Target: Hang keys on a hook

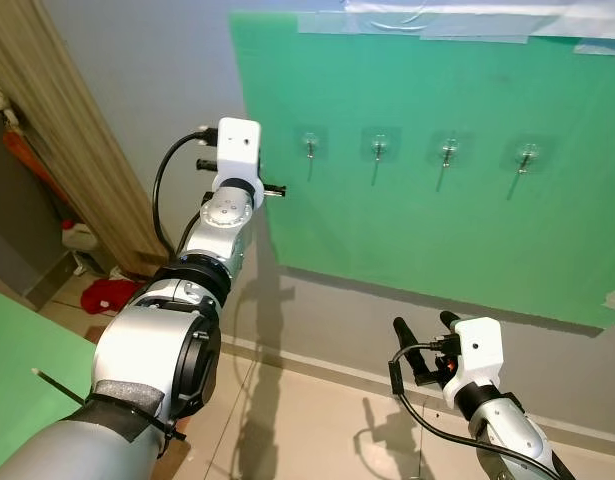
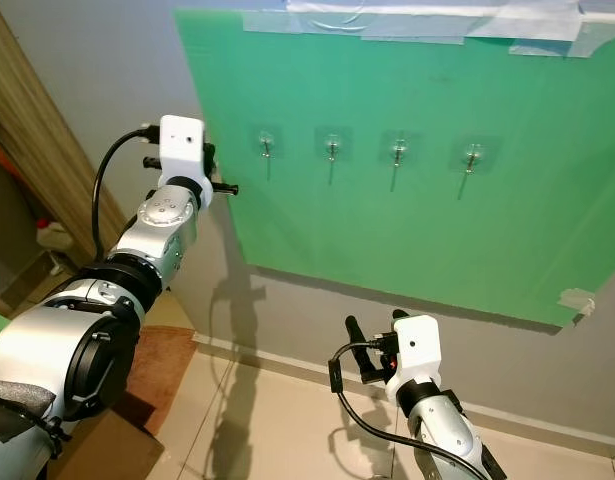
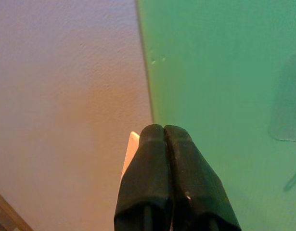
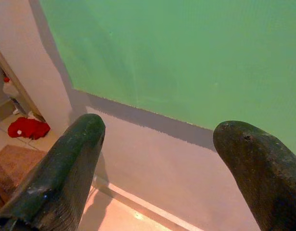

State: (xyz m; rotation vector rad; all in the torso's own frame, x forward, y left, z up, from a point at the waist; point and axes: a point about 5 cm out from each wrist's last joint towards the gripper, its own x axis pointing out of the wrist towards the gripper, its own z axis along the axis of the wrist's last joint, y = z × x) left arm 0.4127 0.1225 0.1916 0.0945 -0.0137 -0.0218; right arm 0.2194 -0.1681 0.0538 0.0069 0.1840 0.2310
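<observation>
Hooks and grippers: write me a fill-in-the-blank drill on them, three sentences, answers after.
1. The green sheet on the wall carries a row of ____ clear hooks.
2. The left gripper, raised near the sheet's edge, has its fingers ____.
3. The right gripper, held low below the sheet, has its fingers ____.

Missing words: four; shut; open
</observation>
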